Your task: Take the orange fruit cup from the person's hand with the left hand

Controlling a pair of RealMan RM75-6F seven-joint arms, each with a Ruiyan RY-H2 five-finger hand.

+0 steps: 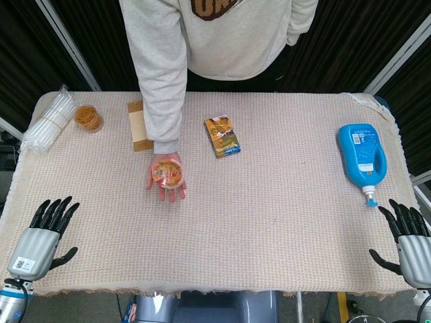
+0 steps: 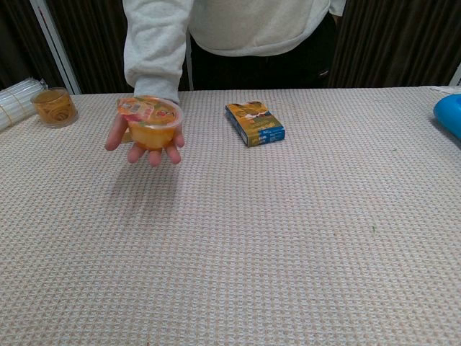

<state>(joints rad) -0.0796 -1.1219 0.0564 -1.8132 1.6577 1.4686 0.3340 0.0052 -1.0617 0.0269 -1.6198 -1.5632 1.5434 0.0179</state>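
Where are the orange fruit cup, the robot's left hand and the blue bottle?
orange fruit cup (image 2: 150,122): chest view, its side wall.
left hand (image 1: 42,234): head view, back of the hand.
blue bottle (image 1: 361,153): head view, its label.

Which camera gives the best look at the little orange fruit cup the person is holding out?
The chest view: the small orange plastic fruit cup appears large, side-on, on the person's hand. The head view shows only its foil lid from above.

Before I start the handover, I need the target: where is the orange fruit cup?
The orange fruit cup sits on the person's hand, held above the table left of centre in both views, left of the blue snack box.
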